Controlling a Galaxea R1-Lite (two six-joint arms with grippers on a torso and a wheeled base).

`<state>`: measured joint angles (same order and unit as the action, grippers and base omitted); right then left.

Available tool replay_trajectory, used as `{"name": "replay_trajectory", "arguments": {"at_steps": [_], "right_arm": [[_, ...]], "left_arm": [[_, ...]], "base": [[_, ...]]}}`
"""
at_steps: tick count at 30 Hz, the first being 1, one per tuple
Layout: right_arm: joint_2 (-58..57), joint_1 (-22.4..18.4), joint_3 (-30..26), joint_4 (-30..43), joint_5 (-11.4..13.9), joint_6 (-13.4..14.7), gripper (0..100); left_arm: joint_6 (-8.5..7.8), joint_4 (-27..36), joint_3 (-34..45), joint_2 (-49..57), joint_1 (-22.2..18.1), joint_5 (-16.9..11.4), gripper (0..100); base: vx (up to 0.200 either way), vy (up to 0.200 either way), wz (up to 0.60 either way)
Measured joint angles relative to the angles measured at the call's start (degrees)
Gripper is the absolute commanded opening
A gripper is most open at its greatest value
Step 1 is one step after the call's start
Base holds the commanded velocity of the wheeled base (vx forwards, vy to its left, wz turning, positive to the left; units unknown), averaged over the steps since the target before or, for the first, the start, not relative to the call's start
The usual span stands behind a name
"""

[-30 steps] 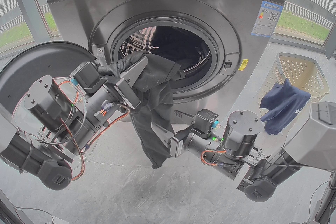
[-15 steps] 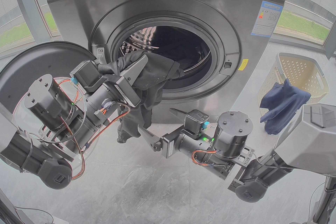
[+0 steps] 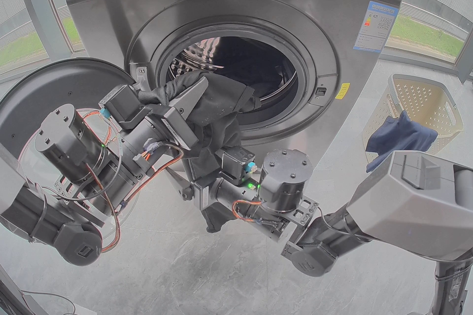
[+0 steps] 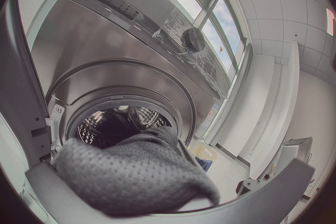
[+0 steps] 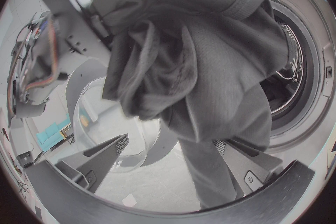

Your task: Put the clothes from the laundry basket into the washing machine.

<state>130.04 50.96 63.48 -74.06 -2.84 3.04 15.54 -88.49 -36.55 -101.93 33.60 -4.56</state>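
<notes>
Head view, left gripper (image 3: 197, 92): clamped on the dark grey garment (image 3: 221, 102), held just before the drum opening (image 3: 246, 70).
Right gripper (image 5: 171, 144): jaws spread wide, hanging cloth seen between them.
Room: bare floor (image 3: 172, 257) beneath the jaws.

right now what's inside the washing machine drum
The drum shows its perforated steel wall at the upper left; the rest is dark. The black garment hanging across the opening covers the lower left, so clothes inside cannot be confirmed.
</notes>
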Motion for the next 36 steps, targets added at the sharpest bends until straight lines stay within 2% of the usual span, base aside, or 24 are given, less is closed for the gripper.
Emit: {"name": "replay_trajectory", "arguments": {"at_steps": [5,8,14,19,26,36], "right_arm": [[2.5,-1.9,5.7,1.6,-0.6,-0.1,100],[3.9,-3.5,8.2,2.0,-1.9,-0.7,100],[4.8,-5.4,9.9,2.5,-3.5,-0.9,100],[3.9,-5.9,8.6,2.4,-3.6,-0.9,100],[0.6,-7.0,3.7,2.3,-3.6,-0.9,100],[-1.2,-11.2,1.0,2.7,-3.8,-0.8,100]], "left_arm": [[0.00,0.0,0.0,0.0,0.0,0.0,0],[-0.02,0.0,0.0,0.0,0.0,0.0,0],[-0.02,0.0,0.0,0.0,0.1,0.0,0],[-0.02,0.0,0.1,0.0,0.1,0.0,0],[-0.02,0.0,0.1,0.0,0.0,0.0,0],[0.00,0.0,0.0,0.0,0.0,0.0,0]], "base": [[0.000,0.000,0.00],[0.000,0.000,0.00],[0.000,0.000,0.00],[0.000,0.000,0.00],[0.000,0.000,0.00],[0.000,0.000,0.00]]}}
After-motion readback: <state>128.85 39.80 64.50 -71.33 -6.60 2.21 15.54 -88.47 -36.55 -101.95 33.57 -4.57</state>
